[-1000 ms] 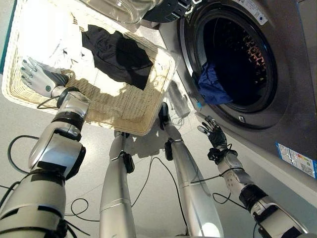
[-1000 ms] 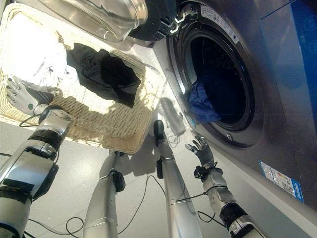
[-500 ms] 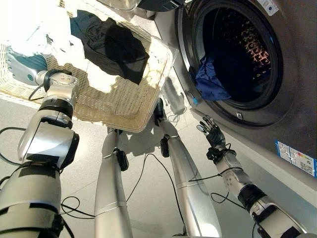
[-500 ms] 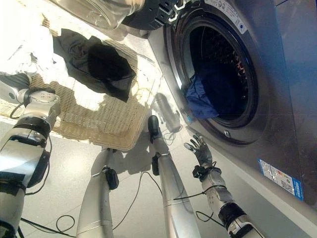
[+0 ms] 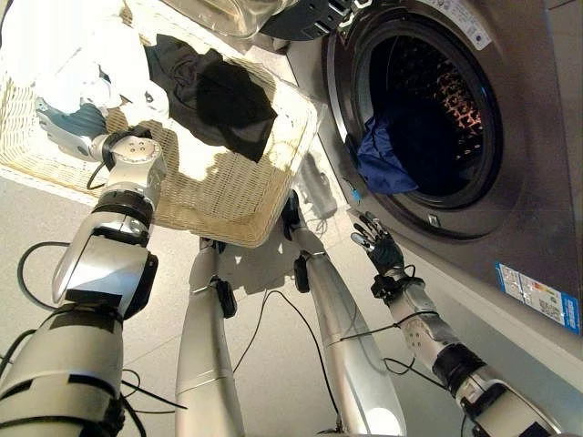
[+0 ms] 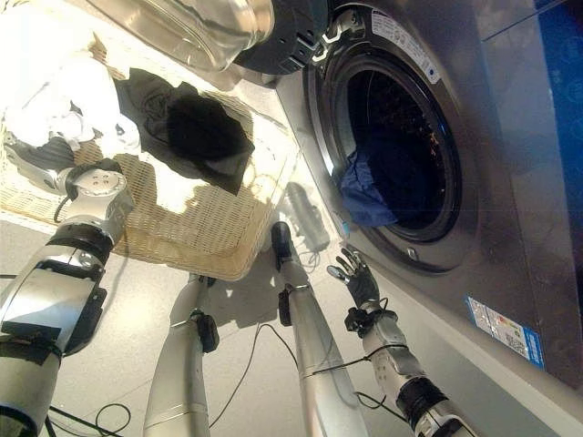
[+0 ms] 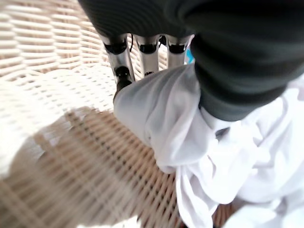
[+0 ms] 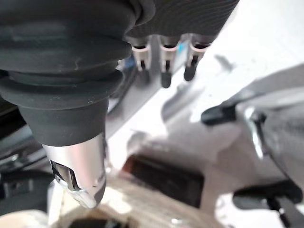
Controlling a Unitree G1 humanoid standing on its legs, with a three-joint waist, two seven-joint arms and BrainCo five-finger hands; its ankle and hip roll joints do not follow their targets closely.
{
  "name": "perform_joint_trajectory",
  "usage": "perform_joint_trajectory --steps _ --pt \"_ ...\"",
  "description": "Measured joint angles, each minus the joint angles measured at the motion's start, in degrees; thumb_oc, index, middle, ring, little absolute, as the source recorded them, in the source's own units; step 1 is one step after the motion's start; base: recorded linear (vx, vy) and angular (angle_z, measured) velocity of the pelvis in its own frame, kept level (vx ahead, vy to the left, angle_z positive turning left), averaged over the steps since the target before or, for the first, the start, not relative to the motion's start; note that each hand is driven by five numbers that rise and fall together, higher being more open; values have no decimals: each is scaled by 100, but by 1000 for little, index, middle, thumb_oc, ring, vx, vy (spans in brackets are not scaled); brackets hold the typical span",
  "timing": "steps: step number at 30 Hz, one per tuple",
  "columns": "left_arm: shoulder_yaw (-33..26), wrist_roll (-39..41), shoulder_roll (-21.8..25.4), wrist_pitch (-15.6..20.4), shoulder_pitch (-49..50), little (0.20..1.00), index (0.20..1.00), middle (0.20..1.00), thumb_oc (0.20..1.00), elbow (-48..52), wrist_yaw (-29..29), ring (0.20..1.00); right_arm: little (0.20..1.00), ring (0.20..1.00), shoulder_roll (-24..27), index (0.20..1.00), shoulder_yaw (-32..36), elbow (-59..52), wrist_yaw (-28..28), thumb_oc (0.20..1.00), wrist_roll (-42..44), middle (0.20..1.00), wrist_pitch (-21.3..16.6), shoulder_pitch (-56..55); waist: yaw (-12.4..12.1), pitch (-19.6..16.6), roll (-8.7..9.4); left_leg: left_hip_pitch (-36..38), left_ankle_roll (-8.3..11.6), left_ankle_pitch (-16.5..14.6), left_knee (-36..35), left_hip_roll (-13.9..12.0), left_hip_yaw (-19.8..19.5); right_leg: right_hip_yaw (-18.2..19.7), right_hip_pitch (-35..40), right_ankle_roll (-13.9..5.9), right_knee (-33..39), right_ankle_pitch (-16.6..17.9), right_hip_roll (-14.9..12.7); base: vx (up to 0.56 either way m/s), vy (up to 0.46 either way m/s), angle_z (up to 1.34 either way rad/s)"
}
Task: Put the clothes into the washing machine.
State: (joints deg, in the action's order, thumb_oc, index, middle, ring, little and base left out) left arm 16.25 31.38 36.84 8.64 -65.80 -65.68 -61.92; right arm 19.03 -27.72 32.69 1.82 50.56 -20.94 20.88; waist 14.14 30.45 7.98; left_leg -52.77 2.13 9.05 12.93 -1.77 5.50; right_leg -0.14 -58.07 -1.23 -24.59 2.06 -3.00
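Right, nearest to us the right hand (image 5: 378,246) hangs low in front of the washing machine (image 5: 537,137), just below the rim of the open drum, fingers loosely spread and nothing in them. Over on the other side, the left hand (image 5: 66,125) is down inside the wicker basket (image 5: 219,196), and the left wrist view shows its fingers (image 7: 124,71) curling round a fold of the white garment (image 7: 180,128) — a bunch of cloth pinched between fingers and thumb. That white garment (image 5: 82,64) sits crumpled in the basket's far left corner, a heap with no clear long axis. Beside it, towards the machine, a black garment (image 5: 214,96) lies spread across the basket floor, its long side running diagonally from the far left down towards the basket's near right edge, one corner pointing at that edge. Further on, the drum opening (image 5: 428,100) gapes wide, and a blue garment (image 5: 383,159) is draped over its lower left lip, part inside, hanging down along the rim. Up top, the glass door (image 6: 196,27) stands swung open above the basket.
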Motion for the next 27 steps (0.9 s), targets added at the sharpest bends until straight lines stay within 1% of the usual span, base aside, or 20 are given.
perform_joint_trajectory --steps 3,5,6,7,8,9,11,12,15,17,19,21,25,27 --pt "-88 117 -67 3 278 200 200 200 200 219 73 200 1000 1000 -14 1000 4 -35 4 1000 -77 1000 1 -170 -163 -2 -4 271 91 79 -240 -55 -7 -15 206 3 103 4 65 -67 -52 -4" --pt "-183 166 -69 68 496 200 200 200 200 359 189 200 1000 1000 -18 1000 13 -18 7 1000 -113 1000 1 -263 -351 -2 -6 455 197 154 -503 -93 -106 -57 326 59 224 44 130 -105 -80 -4" --pt "-189 249 -70 80 626 200 200 200 200 409 257 200 1000 1000 -21 1000 12 -14 28 1000 -144 1000 3 -277 -465 1 -12 577 201 250 -653 -135 -157 -83 414 96 300 68 179 -114 -94 -4" --pt "-211 370 -78 97 731 200 200 200 200 459 306 200 1000 1000 -21 1000 13 -32 56 1000 -174 1000 1 -276 -532 4 -17 666 222 265 -745 -170 -167 -122 491 106 336 62 192 -58 -54 -4" --pt "-211 370 -78 97 731 200 200 200 200 459 306 200 1000 1000 -21 1000 13 -32 56 1000 -174 1000 1 -276 -532 4 -17 666 222 265 -745 -170 -167 -122 491 106 336 62 192 -112 -109 9" --pt "-290 599 -99 193 900 200 200 200 200 535 407 200 1000 1000 -30 1000 19 -67 122 1000 -214 1000 0 -264 -588 8 -48 802 267 319 -830 -215 -259 -265 637 160 346 26 213 -99 -94 15" --pt "-383 707 -178 282 1125 200 200 200 200 677 516 200 1000 1000 -25 1000 32 -106 179 1000 -216 1000 -1 -265 -637 15 -84 920 273 403 -899 -218 -321 -351 750 240 337 -3 218 -102 -98 20" --pt "-504 856 -342 413 1265 200 200 200 200 872 617 200 1000 1000 -31 1000 32 -109 245 1000 -220 1000 -4 -264 -710 10 -118 1064 292 424 -980 -217 -373 -386 872 309 324 -53 206 -116 -119 19" --pt "-672 1070 -555 653 1724 200 200 200 200 1169 861 200 1000 1000 -42 1000 32 -125 344 1000 -344 1000 -7 -251 -837 13 -168 1330 328 422 -1063 -225 -483 -518 1125 302 263 -193 200 -86 -85 16" --pt "-678 1119 -569 777 1965 200 200 200 200 1314 989 200 1000 1000 -46 1000 65 -127 395 1000 -417 1000 -11 -250 -945 12 -178 1413 384 375 -1098 -236 -519 -547 1187 319 202 -247 195 -91 -92 9" --pt "-889 1234 -709 930 2245 200 200 200 200 1711 1150 200 1000 1000 -52 1000 221 -157 440 1000 -448 1000 -13 -303 -1047 22 -256 1459 383 379 -1206 -257 -538 -608 1217 319 210 -249 193 -81 -90 11" --pt "-1087 1292 -912 1126 2651 200 200 200 200 2074 1296 200 1000 1000 -53 1000 260 -168 490 1000 -447 1000 -13 -334 -1074 27 -335 1589 387 401 -1305 -291 -549 -708 1360 355 243 -269 187 -80 -88 17" --pt "-1129 1305 -1327 1602 3375 200 200 200 200 2881 1669 200 1000 1000 -69 1000 460 -499 504 1000 -496 1000 -78 -577 -1217 30 -394 1757 398 422 -1329 -333 -588 -839 1583 398 235 -392 184 -50 -82 14" --pt "-1099 1173 -1471 1739 3662 200 200 200 200 3157 1809 200 1000 1000 -99 1000 488 -533 514 1000 -496 1000 -121 -584 -1229 30 -416 1792 400 466 -1337 -339 -597 -902 1647 416 210 -438 178 -50 -91 21"
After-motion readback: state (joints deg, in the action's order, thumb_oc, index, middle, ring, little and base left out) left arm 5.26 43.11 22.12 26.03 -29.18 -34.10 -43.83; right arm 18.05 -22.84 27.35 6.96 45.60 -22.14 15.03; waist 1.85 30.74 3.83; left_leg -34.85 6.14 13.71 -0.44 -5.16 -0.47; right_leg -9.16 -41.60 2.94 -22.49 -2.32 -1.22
